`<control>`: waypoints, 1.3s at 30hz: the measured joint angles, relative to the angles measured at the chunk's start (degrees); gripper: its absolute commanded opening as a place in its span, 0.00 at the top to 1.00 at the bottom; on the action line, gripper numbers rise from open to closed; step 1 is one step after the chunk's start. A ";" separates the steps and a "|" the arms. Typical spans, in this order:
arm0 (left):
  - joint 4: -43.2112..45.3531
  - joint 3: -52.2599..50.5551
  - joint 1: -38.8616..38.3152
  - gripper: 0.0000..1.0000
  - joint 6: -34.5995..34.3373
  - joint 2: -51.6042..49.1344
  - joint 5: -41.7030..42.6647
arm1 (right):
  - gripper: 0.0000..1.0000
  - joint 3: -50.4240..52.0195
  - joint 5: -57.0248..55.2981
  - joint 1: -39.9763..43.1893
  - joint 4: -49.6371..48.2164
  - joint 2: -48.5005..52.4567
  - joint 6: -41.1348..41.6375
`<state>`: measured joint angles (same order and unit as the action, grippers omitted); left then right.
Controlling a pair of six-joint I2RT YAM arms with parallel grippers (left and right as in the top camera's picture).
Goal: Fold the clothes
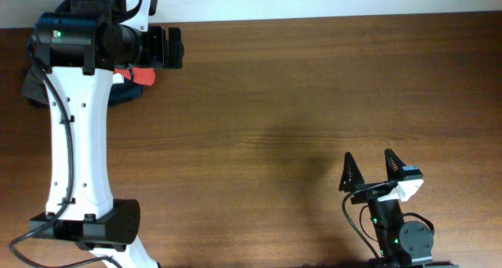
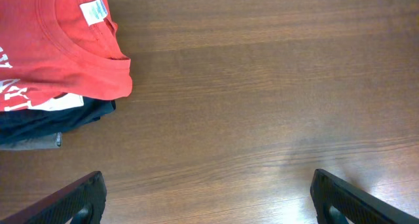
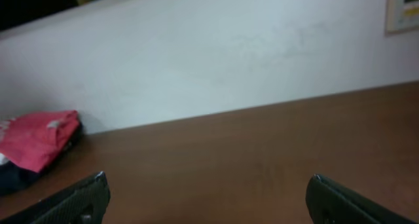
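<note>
The orange-red T-shirt (image 2: pixel 59 47) lies folded on top of a stack at the table's far left, its white neck label (image 2: pixel 93 11) and white lettering showing. In the overhead view only a red corner (image 1: pixel 141 75) shows beside my left arm. It also shows far left in the right wrist view (image 3: pixel 39 139). My left gripper (image 2: pixel 208 196) is open and empty over bare wood, just right of the shirt; overhead it sits at the far left (image 1: pixel 166 48). My right gripper (image 1: pixel 370 168) is open and empty near the front edge, also seen in its wrist view (image 3: pixel 206 194).
Under the shirt lie folded white (image 2: pixel 55 103), navy (image 2: pixel 46 119) and grey (image 2: pixel 33 142) garments. The brown wooden table (image 1: pixel 314 88) spreads right of the stack. A white wall (image 3: pixel 229 54) runs behind the table's far edge.
</note>
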<state>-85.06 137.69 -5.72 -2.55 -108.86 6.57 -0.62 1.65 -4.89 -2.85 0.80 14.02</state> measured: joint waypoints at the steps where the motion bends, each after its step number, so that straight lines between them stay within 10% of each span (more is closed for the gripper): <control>1: 0.00 0.00 0.00 0.01 0.00 0.00 0.00 | 0.01 0.00 -0.55 0.04 1.79 -0.11 -0.15; 34: -2.54 0.00 0.00 0.01 0.00 0.00 -0.02 | 0.01 0.02 -1.64 2.67 7.10 -0.11 -0.50; 39: 4.04 -16.57 0.00 0.01 0.00 8.59 0.00 | 0.01 0.02 -1.66 2.67 7.13 -0.11 -0.50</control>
<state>-81.01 121.12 -5.72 -2.55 -100.27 6.57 -0.60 -0.01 -2.22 4.27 0.69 13.52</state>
